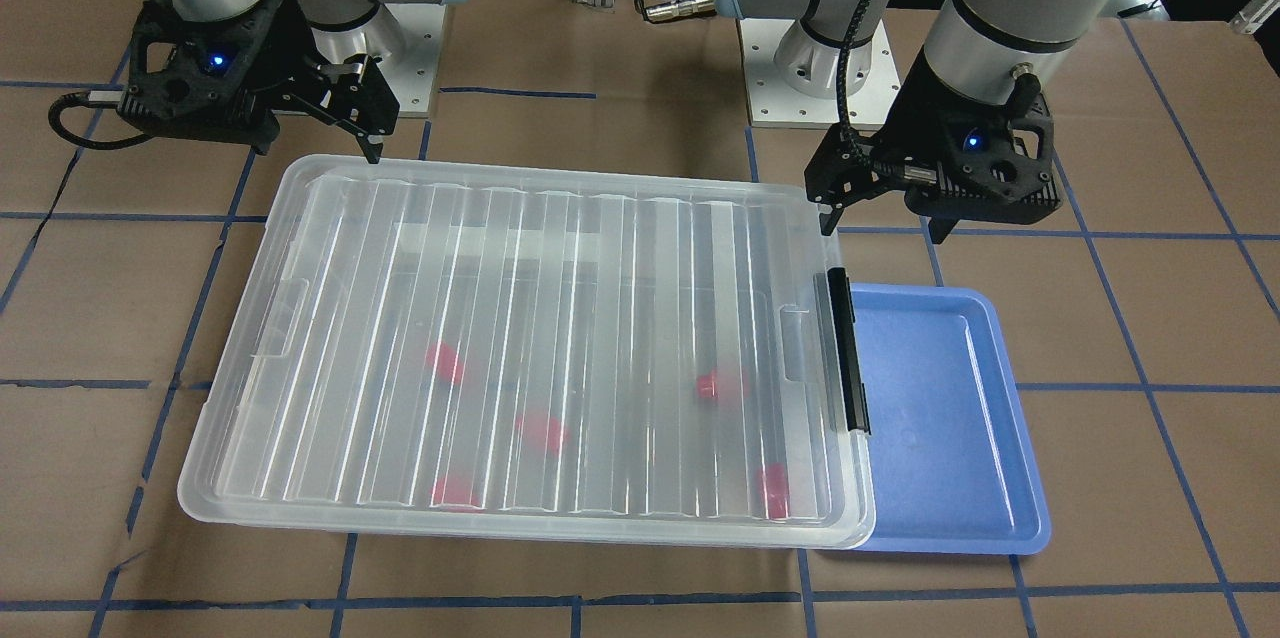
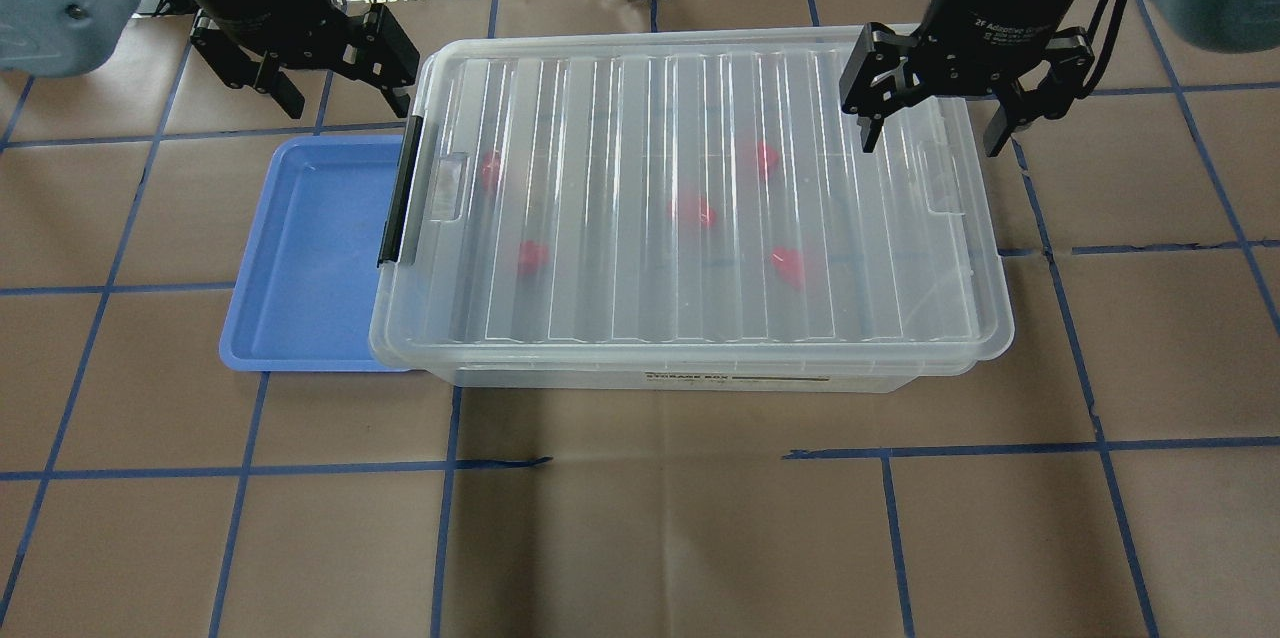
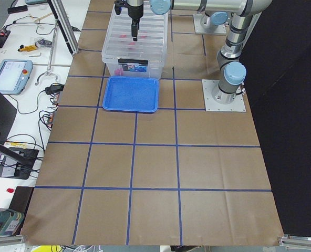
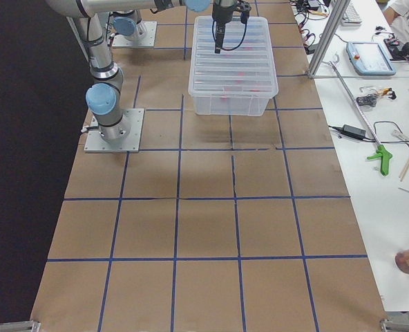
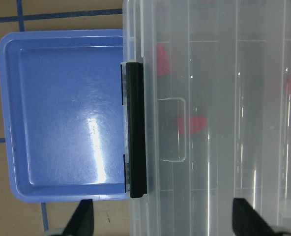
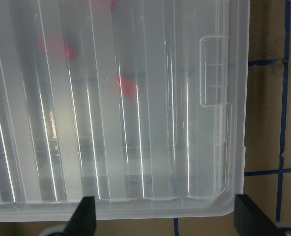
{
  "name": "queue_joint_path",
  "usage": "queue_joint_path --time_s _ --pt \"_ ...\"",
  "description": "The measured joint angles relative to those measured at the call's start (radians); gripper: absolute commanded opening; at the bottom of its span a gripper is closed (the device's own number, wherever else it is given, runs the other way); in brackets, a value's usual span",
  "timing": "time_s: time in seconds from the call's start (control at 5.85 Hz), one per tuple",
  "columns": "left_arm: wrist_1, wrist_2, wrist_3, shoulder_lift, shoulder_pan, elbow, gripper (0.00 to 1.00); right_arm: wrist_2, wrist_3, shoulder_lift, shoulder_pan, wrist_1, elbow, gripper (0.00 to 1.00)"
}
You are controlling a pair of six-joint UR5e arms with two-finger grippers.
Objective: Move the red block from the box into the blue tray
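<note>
The box (image 2: pixel 700 118) is a clear bin with its ribbed lid shut and a black latch bar (image 2: pixel 400 193) on its left end. Several red blocks (image 2: pixel 692 211) lie inside and show blurred through the lid (image 1: pixel 560 248). The blue tray (image 2: pixel 310 248) lies empty beside the latch end, its edge tucked under the lid rim. My left gripper (image 2: pixel 345 98) is open and empty, above the tray's near end and the latch corner. My right gripper (image 2: pixel 932 143) is open and empty above the lid's near right corner. The left wrist view shows the tray (image 5: pixel 67 118) and the latch (image 5: pixel 134 128).
The table is brown paper with a blue tape grid. The arm bases (image 1: pixel 800 68) stand behind the box. Benches with a tablet (image 3: pixel 11 76), cables and tools (image 4: pixel 384 155) run along the far side of the table.
</note>
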Motion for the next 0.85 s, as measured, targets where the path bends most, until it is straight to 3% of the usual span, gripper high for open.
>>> queue_joint_path --time_s 0.51,0.85 --pt "0.000 0.000 0.001 0.000 0.000 0.000 0.98 -0.004 -0.044 0.005 -0.012 -0.033 -0.003 1.00" --pt "0.000 0.000 0.000 0.000 -0.001 0.000 0.98 -0.016 -0.170 0.015 -0.097 -0.089 0.009 1.00"
